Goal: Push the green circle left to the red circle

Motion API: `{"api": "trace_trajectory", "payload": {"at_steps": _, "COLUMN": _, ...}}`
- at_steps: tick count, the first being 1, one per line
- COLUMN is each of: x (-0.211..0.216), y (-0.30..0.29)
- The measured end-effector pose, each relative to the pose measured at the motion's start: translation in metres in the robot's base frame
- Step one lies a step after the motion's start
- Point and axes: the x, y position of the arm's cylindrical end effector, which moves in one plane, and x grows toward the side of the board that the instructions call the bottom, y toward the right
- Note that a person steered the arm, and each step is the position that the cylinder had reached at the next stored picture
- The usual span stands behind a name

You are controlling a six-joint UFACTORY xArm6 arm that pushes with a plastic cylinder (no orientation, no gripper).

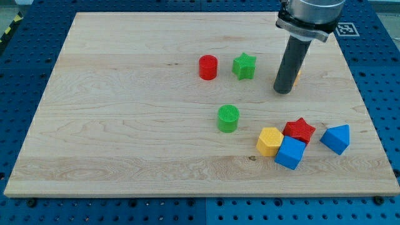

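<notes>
The green circle (229, 118) stands near the middle of the wooden board (125, 112). The red circle (208, 67) stands above it and slightly to the left. My tip (284, 91) rests on the board to the right of and above the green circle, well apart from it. A green star (244, 65) stands just right of the red circle, between it and my rod.
A cluster sits at the lower right: a yellow block (270, 141), a red star (300, 130), a blue cube (290, 153) and a blue triangular block (336, 138). A sliver of a yellow-orange block (297, 76) shows behind my rod.
</notes>
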Motion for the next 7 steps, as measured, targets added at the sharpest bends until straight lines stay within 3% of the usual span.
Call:
{"api": "trace_trajectory", "payload": {"at_steps": 1, "x": -0.006, "y": 0.000}}
{"api": "trace_trajectory", "payload": {"at_steps": 3, "x": 0.070, "y": -0.020}}
{"api": "trace_trajectory", "payload": {"at_steps": 4, "x": 0.085, "y": -0.038}}
{"api": "trace_trajectory", "payload": {"at_steps": 6, "x": 0.086, "y": -0.129}}
{"api": "trace_trajectory", "payload": {"at_steps": 7, "x": 0.091, "y": -0.145}}
